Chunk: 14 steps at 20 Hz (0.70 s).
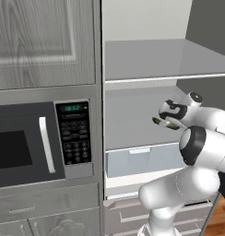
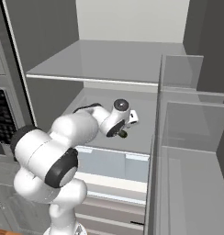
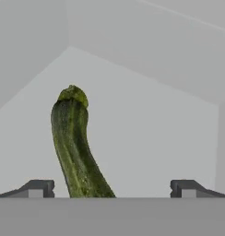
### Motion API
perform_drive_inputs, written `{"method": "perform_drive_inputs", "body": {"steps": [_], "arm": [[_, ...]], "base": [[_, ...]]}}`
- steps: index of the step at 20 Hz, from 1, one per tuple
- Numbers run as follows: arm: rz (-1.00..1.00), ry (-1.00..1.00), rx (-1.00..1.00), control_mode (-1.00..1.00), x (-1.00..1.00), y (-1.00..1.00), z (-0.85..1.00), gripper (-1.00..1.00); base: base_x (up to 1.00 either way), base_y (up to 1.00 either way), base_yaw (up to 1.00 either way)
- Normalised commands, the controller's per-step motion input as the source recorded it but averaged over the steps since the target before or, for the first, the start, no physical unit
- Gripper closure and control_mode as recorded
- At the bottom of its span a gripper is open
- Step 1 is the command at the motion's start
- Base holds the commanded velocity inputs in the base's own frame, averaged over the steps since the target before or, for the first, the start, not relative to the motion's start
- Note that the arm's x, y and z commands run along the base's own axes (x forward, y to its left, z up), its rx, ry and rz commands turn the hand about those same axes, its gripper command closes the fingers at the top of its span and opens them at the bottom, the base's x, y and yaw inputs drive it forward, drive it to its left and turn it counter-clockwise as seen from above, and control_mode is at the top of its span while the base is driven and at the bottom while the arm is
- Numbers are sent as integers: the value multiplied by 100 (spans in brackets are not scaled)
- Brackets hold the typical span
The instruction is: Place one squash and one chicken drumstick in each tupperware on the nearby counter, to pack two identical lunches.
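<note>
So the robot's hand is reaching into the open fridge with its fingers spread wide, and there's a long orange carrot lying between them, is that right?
Not quite: it is no orange carrot but a long dark green zucchini-like squash, as the hand view shows. The rest holds: the gripper is open, its fingers wide apart with the squash lying between them, nearer one finger, on the pale fridge shelf.

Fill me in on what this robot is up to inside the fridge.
The white arm is reaching into an open fridge, over its middle shelf. Its pincer is wide open, and a long green zucchini-like squash lies on the shelf between the two finger tips, closer to one of them. Nothing is gripped yet. From the base cameras the hand sits low over the shelf, with a bit of the squash peeking out beside it. A microwave is built into the cabinets next to the fridge.
</note>
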Motion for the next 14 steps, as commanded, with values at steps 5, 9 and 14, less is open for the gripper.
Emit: {"method": "perform_drive_inputs", "body": {"steps": [5,9,14], "arm": [[8,7,0,-100,43,-1,-25,-100],[10,3,-1,-100,25,0,-45,-100],[11,0,-7,-100,0,1,-74,100]], "base": [[0,0,0],[0,0,0],[0,0,0]]}}
